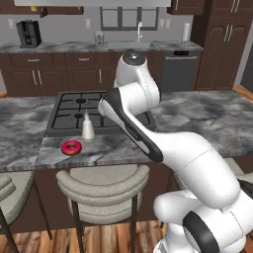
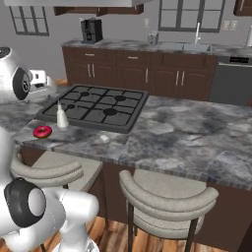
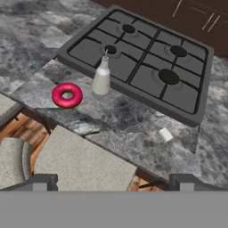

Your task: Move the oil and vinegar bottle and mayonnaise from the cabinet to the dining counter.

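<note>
The oil and vinegar bottle (image 3: pixel 101 78) stands upright on the dining counter (image 3: pixel 133 120), touching the near front edge of the black cooktop (image 3: pixel 142 58). A pink-frosted donut (image 3: pixel 67 95) lies just beside it, toward the counter's front edge. The gripper (image 3: pixel 111 182) hangs above that edge, jaws wide and empty. Two cushioned stools (image 1: pixel 101 190) stand below.

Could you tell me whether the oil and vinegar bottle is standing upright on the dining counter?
Upright. The oil and vinegar bottle stands on its wide base, neck up, on the dining counter beside the cooktop's edge.
</note>
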### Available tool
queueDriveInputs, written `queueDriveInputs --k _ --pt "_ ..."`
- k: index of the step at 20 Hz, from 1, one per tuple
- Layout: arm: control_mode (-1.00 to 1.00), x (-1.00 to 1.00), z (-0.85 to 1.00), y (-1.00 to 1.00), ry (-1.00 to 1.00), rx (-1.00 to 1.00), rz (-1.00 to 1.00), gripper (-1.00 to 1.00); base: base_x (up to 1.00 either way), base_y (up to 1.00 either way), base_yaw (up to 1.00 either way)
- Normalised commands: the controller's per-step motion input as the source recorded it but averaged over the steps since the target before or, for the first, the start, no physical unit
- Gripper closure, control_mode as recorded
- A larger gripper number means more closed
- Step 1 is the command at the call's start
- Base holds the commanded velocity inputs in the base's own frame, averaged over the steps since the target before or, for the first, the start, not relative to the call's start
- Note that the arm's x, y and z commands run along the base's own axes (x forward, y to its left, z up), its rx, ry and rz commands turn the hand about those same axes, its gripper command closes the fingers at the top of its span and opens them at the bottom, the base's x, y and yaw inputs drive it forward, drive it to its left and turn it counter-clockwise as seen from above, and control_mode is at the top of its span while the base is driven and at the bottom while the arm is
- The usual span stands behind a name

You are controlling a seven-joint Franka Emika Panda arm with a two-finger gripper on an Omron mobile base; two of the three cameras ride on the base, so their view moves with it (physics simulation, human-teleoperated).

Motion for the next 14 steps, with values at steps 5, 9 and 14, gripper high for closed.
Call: queueDriveInputs --k 5,9,14 --pt "-1.00 -0.90 -0.17 -0.57 0.02 0.00 -0.31 -1.00 0.00 0.00 0.00" --pt "-1.00 -0.88 -0.34 -0.62 0.00 0.00 -0.20 -1.00 0.00 0.00 0.00" --pt "-1.00 -0.69 -0.27 -0.37 0.00 0.00 -0.16 -1.00 0.00 0.00 0.00"
